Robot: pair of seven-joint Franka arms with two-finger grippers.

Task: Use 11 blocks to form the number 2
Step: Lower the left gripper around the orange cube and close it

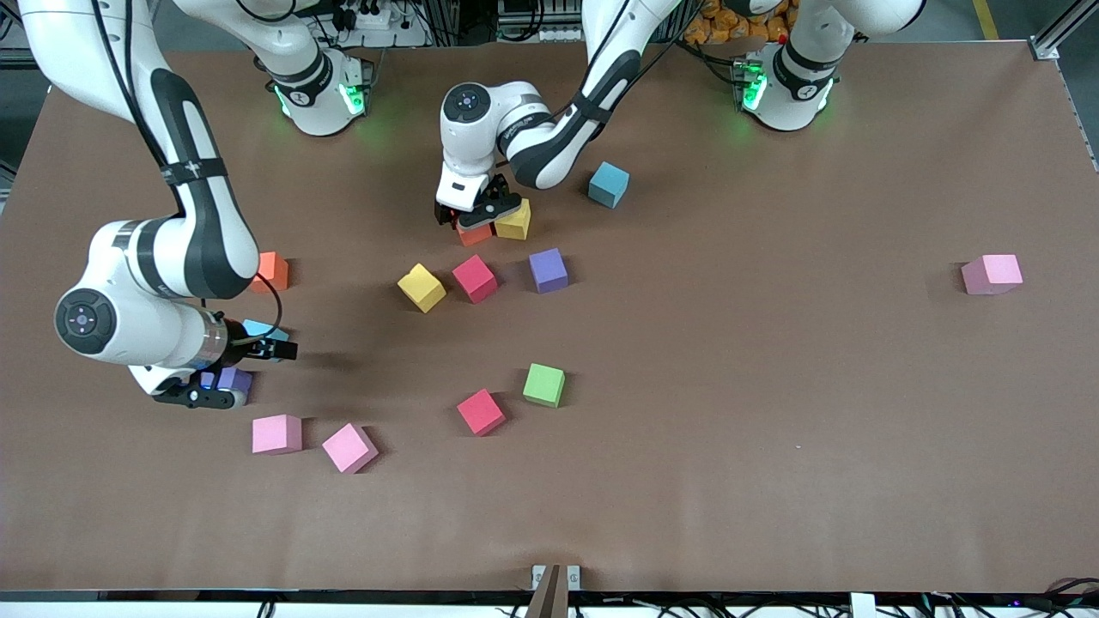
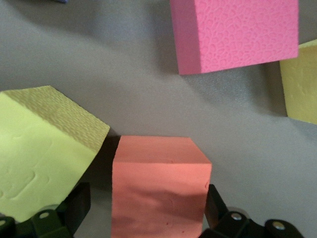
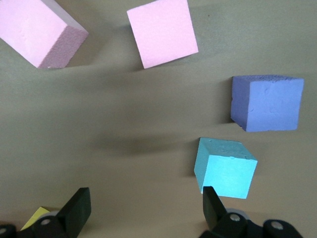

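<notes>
**Digit 2 Not Yet Begun: Blocks Lie Scattered**

No part of the number 2 is seen to be assembled. The blocks are spread loosely over the table [image 1: 773, 429], and only two are found touching.

The left gripper [image 1: 477, 212] is lowered around an orange block [image 1: 473, 233], which is seen between its spread fingers [image 2: 74, 206] in the left wrist view; no pinch is applied. A yellow block [image 1: 515, 221] is set against that orange block. A second yellow block [image 1: 421, 287], a red block [image 1: 475, 278] and a purple block [image 1: 548, 269] are placed nearer the front camera, apart from one another.

The right gripper [image 1: 206, 396] is held raised at the right arm's end of the table, fingers spread and empty, beside a light blue block [image 3: 225, 167] and another purple block [image 3: 267, 102].

Two pink blocks [image 1: 276, 433] [image 1: 349, 447], a red block [image 1: 481, 412], a green block [image 1: 544, 384], an orange block [image 1: 272, 271], a teal block [image 1: 609, 184] and a lone pink block [image 1: 992, 274] are left unsorted. The whole arrangement is judged outstanding.
</notes>
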